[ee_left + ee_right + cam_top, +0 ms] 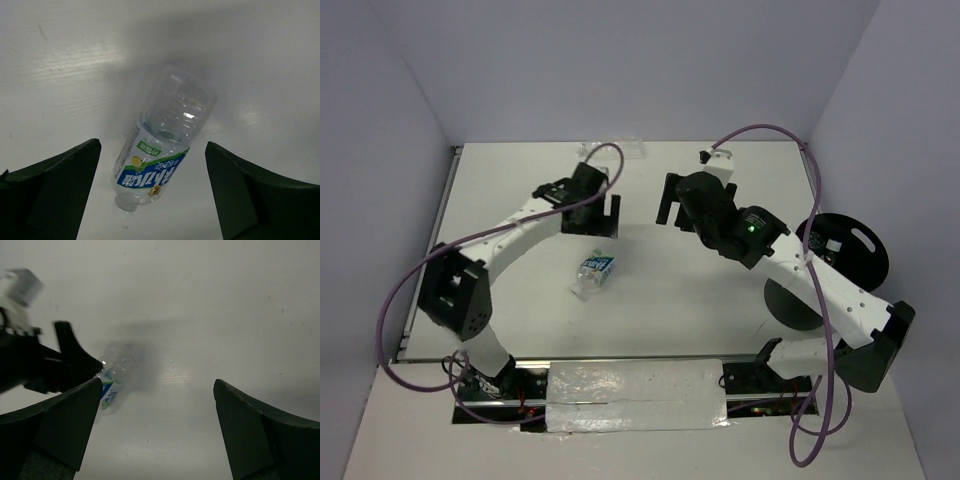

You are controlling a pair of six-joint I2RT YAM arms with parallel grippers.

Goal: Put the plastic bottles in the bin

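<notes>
Left wrist view looks down on a clear bottle (160, 145) lying on its side on the white table (60, 60). Its label (150, 172) is blue and white with a green patch, and I cannot read the white letters. The left claw (151, 150) is wide open over it, holding nothing. The right claw (157, 385) is wide open too. In the top view the black bin (845, 250) sits at the right. Pale walls (620, 60) stand around.
</notes>
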